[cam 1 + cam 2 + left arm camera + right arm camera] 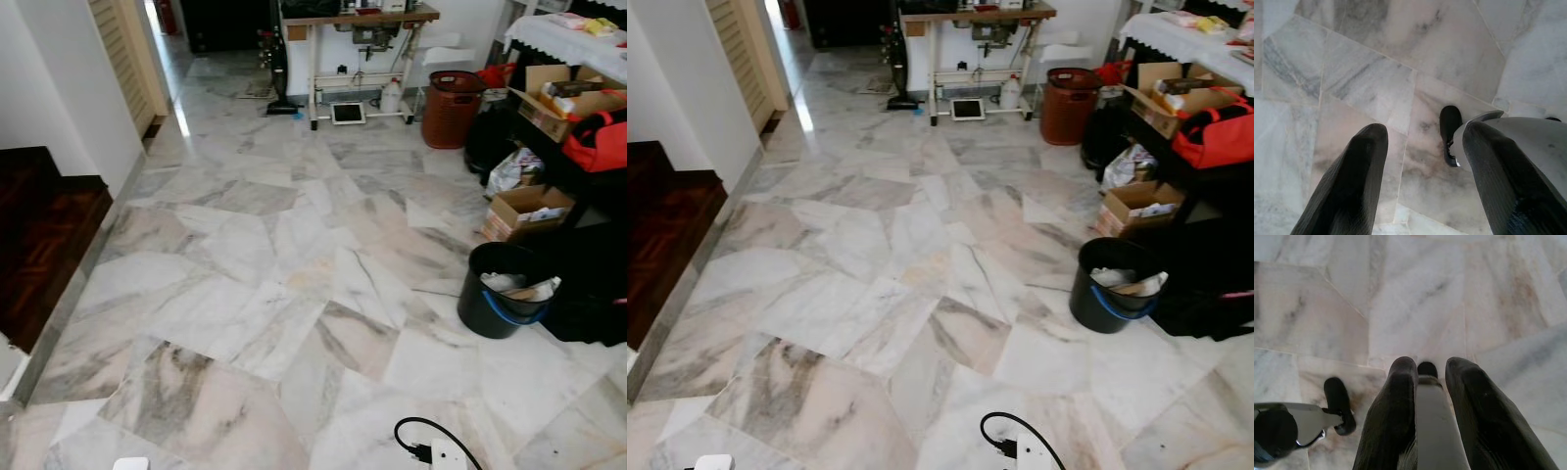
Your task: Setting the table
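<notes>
Right wrist view: right end effector (1422,377) is open and empty (left end effector (1422,147) gapes, empty) above marble floor (294,245).

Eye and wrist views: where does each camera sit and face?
Left eye view: on head, forward and down over marble floor to black bucket.
Right eye view: beside it, same bucket.
Left wrist view: down past left end effector onto floor, robot foot.
Right wrist view: down past right end effector, another foot.
Wrists share marble.
</notes>
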Available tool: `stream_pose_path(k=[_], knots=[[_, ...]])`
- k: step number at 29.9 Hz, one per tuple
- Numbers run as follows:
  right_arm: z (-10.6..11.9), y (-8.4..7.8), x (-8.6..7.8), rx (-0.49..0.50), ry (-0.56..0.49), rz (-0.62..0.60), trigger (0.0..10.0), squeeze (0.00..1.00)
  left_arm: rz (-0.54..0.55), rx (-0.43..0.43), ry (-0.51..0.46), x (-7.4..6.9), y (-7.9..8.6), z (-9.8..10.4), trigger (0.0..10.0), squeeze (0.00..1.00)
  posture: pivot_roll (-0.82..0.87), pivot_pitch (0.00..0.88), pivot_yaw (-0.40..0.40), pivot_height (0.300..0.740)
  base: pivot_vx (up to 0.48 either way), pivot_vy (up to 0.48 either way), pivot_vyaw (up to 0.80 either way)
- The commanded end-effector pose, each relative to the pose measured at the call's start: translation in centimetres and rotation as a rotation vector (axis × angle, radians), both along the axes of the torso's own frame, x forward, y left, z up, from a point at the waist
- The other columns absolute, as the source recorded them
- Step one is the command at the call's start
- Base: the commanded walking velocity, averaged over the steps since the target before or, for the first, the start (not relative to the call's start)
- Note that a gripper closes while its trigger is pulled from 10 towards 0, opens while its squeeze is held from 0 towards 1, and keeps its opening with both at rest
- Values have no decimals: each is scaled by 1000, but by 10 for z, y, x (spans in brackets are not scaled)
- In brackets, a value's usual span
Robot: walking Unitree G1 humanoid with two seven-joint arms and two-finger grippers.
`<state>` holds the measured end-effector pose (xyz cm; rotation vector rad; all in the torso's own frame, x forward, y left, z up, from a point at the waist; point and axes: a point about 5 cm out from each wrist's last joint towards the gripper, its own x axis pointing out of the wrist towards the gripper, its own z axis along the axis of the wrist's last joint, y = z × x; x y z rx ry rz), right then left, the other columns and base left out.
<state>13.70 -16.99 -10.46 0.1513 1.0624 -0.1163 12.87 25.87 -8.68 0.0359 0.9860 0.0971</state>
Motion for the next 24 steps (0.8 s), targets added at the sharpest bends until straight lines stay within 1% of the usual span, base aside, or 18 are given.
stream_pose_path(k=[1,6,8,15,24], knots=[[0,-10,-3,-12,-7,-21,10000,0,-19,12,27,-3,2,-1,10000,0,12,0,12,740,0,0,0],[1,-11,-3,-13,-19,-34,10000,0,-21,12,26,-3,1,-1,10000,0,9,0,11,740,0,0,0],[1,-11,-3,-14,-22,-31,10000,0,-24,11,29,-3,1,-1,10000,0,6,0,14,740,0,0,-531],[0,-12,-5,-9,-26,-36,10000,0,-40,12,37,-3,1,-1,10000,0,1,0,16,740,0,0,-753],[0,-11,-5,-10,-24,-40,10000,0,-35,14,36,-2,2,-1,10000,0,-5,0,24,740,0,0,-724]])
